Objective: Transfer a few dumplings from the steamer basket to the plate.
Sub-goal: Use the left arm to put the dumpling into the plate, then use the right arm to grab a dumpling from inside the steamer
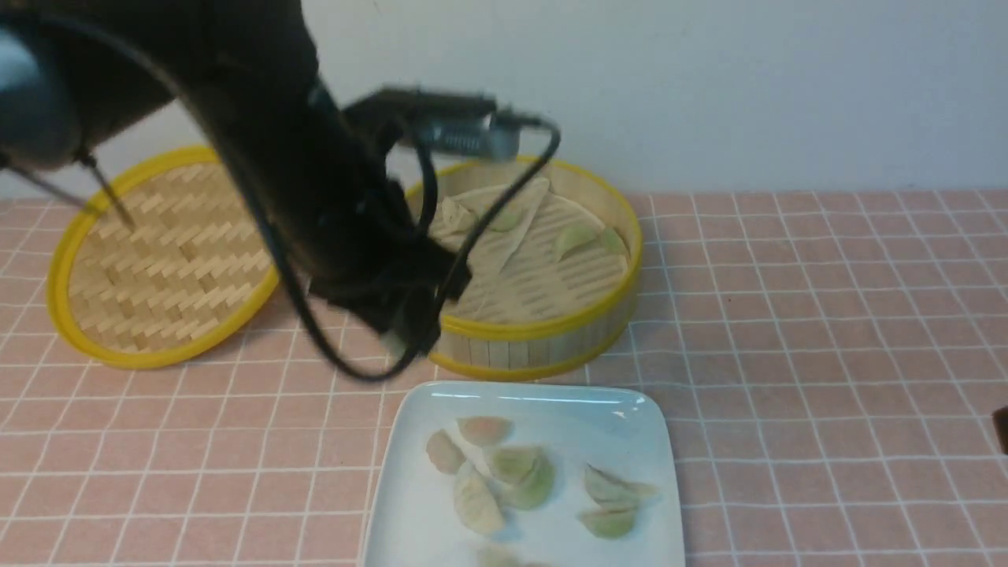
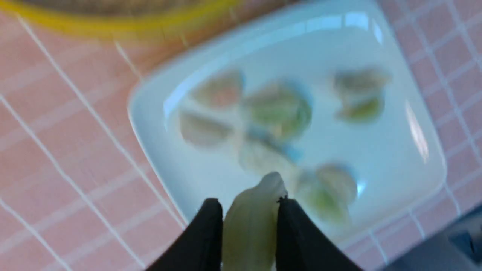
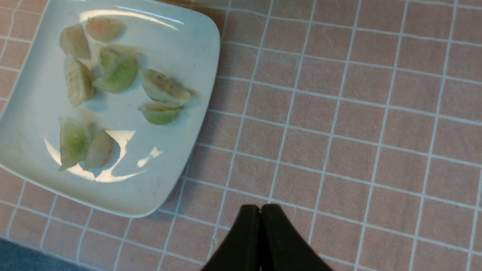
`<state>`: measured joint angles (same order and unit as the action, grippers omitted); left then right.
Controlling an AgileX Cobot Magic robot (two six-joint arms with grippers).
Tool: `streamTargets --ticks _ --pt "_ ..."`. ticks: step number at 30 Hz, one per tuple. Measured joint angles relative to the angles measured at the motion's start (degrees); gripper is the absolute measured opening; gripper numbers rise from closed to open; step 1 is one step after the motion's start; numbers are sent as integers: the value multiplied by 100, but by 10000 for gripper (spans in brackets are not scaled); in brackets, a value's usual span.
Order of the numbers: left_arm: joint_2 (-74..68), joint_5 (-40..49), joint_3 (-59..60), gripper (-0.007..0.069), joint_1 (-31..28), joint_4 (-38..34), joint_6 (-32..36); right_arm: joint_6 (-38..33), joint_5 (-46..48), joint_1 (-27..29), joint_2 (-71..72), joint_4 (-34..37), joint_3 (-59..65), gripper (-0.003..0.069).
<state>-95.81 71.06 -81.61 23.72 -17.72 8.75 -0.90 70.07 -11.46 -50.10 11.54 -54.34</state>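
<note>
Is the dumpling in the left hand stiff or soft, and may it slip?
Probably soft: the dumpling bulges out of the left hand. It looks glossy, so it may slip. Its thin-looking edge could tear if squeezed harder.

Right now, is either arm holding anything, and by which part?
The left jaws pinch a pale dumpling across its middle, its tip poking out. The right jaws are shut, empty.

Pink grid-checked table [image 1: 827, 331]: woven lid [image 1: 157, 260] at left, steamer basket [image 1: 543, 339] beside it, plate [image 1: 520, 394] just in front of the basket.
</note>
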Motion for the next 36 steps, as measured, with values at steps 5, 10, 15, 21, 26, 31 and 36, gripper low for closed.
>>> streamTargets --ticks 5,10,15,21,26,31,36 --pt "573 -1240 1906 158 584 -347 66 -362 -285 0 -106 177 0 -15" --pt "327 -1996 2512 158 1003 -212 85 -781 -359 0 -525 681 0 -15" --pt "-122 -2336 2560 194 1077 -135 85 -1146 -399 -4 -1113 1011 -156 -15" --pt "-359 -2337 2542 382 1077 -141 85 -1520 -445 -40 -1954 1172 -896 -15" --pt "-217 -1906 2116 356 1077 -18 -18 -1813 -633 -358 -3068 1161 -2002 -12" --pt "762 -1694 1934 55 952 436 -451 -1729 -814 -517 -4661 905 -3666 -9" --pt "2114 -1329 1928 -6 785 727 -875 -1757 -237 -517 -6505 828 -5625 19"
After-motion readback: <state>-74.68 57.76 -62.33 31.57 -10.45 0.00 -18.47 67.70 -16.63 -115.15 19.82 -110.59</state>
